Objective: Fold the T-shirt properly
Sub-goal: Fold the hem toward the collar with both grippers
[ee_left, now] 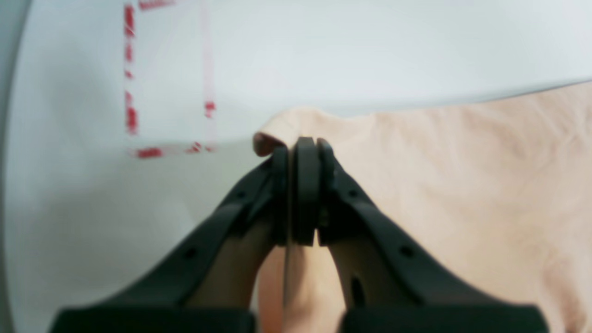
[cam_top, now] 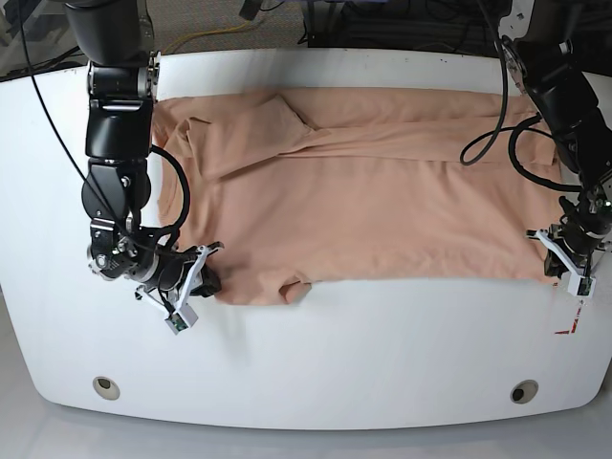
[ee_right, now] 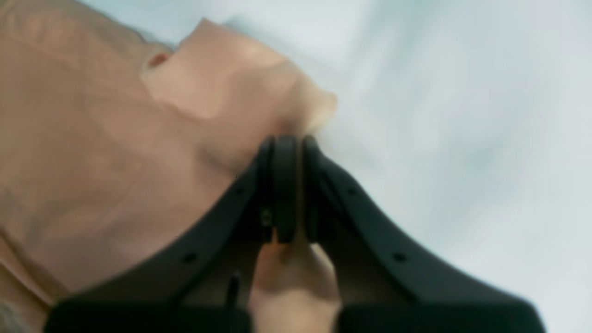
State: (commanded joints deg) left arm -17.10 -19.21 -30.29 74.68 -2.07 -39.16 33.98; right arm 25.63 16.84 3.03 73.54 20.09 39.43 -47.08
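Peach T-shirt (cam_top: 382, 210) spread on white bench (cam_top: 316, 363), left hand (ee_left: 303, 148) clamped on one near corner, right hand (ee_right: 286, 143) pinching the other

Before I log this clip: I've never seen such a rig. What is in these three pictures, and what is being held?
The overhead picture shows a white table with two black robot arms. A peach T-shirt lies spread across it, partly folded. The other two pictures come from cameras on the arms' wrists, looking along the fingers. The left gripper, at the overhead picture's right, is closed on a corner of the shirt near red tape marks. The right gripper, at the overhead picture's left, pinches the shirt's edge at the other end. Both pinches are along the shirt's near edge.
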